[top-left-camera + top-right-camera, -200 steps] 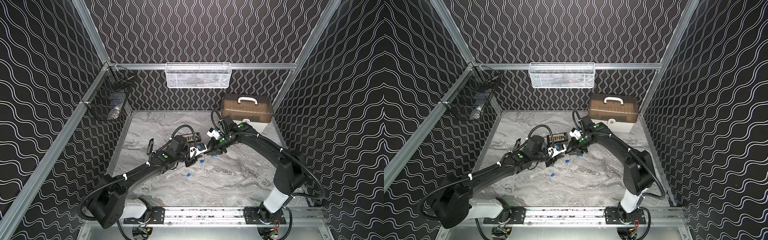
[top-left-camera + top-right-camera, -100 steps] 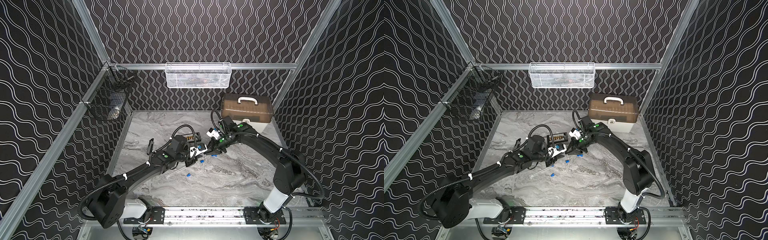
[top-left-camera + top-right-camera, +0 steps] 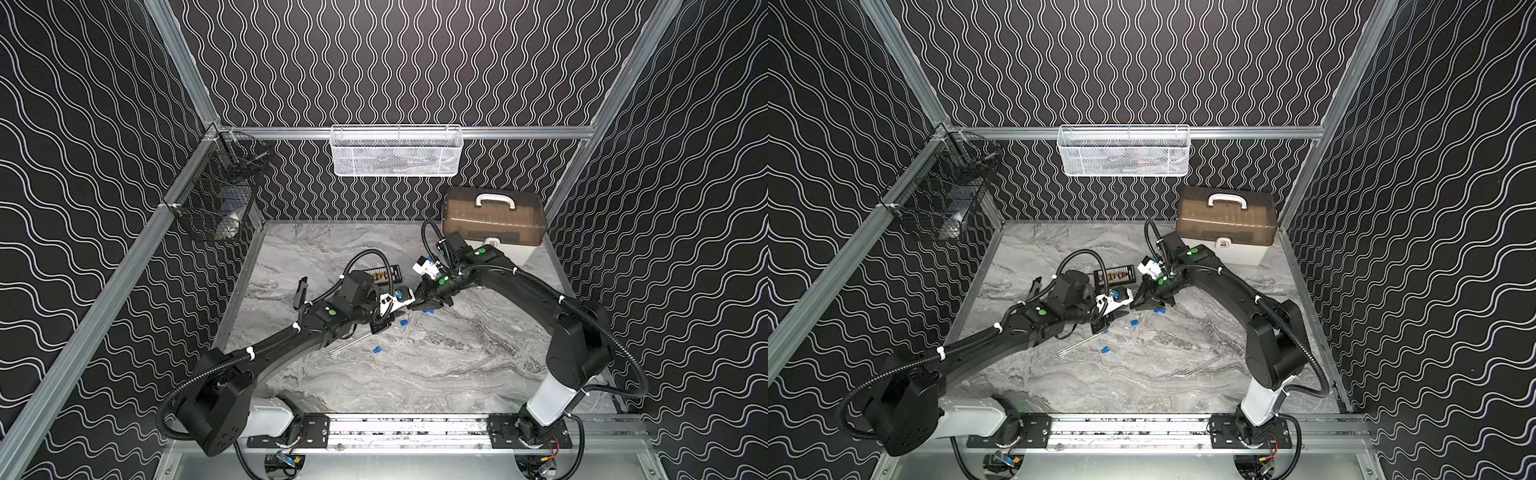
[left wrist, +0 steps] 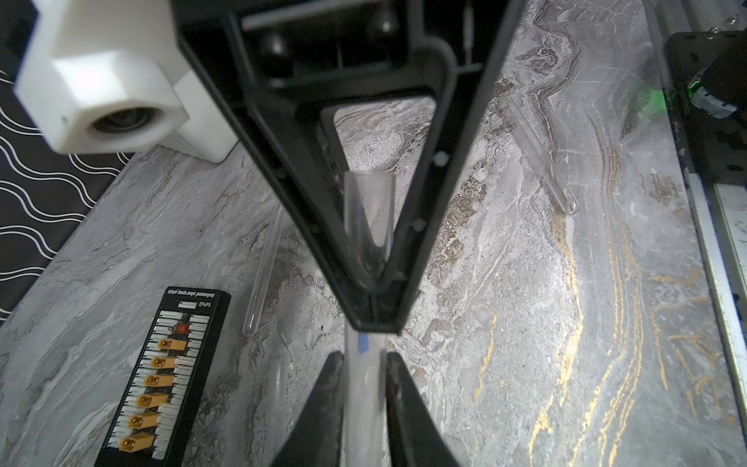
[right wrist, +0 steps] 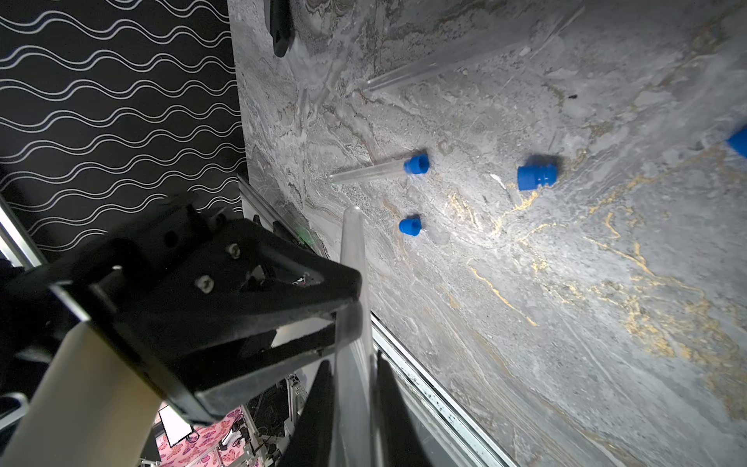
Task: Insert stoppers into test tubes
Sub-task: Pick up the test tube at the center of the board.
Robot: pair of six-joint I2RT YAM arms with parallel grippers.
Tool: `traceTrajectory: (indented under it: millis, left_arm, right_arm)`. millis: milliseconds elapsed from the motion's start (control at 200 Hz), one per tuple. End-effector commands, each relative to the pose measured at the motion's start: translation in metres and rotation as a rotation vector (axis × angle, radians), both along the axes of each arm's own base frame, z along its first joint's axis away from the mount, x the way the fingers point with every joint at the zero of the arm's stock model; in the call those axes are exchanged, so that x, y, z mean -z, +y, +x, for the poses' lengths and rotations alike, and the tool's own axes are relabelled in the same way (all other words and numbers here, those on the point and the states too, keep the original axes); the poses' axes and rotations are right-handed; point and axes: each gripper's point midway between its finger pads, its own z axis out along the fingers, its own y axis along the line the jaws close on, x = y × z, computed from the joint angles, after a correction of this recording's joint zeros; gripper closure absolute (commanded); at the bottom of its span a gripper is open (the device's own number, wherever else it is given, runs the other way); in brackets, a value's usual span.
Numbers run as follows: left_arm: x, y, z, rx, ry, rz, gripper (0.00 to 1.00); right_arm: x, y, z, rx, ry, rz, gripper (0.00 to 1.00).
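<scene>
Above the middle of the bench, a test tube is clamped by the right gripper, with the left gripper around it too, tight or loose cannot be told, so it should be let go slowly and kept level.

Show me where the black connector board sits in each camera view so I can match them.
In a top view: connector board just behind the left arm's wrist.
In a top view: connector board behind that same wrist.
Left wrist: flat on the marble, to one side of the held test tube.
Right wrist: not in it.
Shared landmark: right tool, shut on that tube.
</scene>
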Motion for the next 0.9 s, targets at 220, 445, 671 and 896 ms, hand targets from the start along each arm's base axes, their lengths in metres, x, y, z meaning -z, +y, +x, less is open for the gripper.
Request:
traceTrajectory:
  millis: [220, 445, 671, 896]
  left_arm:
    - [0.007, 0.003, -0.003, 0.011, -0.015, 0.02, 0.66]
    - [0.01, 0.009, -0.009, 0.018, -0.01, 0.053, 0.7]
    - [0.013, 0.014, -0.017, 0.03, 0.0, 0.075, 0.72]
    - [0.015, 0.012, -0.016, 0.041, 0.001, 0.084, 0.73]
  right_arm:
    - [-0.011, 0.004, -0.012, -0.045, 0.036, 0.051, 0.94]
    - [-0.009, -0.001, -0.013, -0.05, 0.027, 0.017, 0.94]
    - [-0.01, -0.002, -0.016, -0.061, 0.029, 0.022, 0.94]
    - [-0.012, 0.001, -0.016, -0.06, 0.037, 0.038, 0.94]
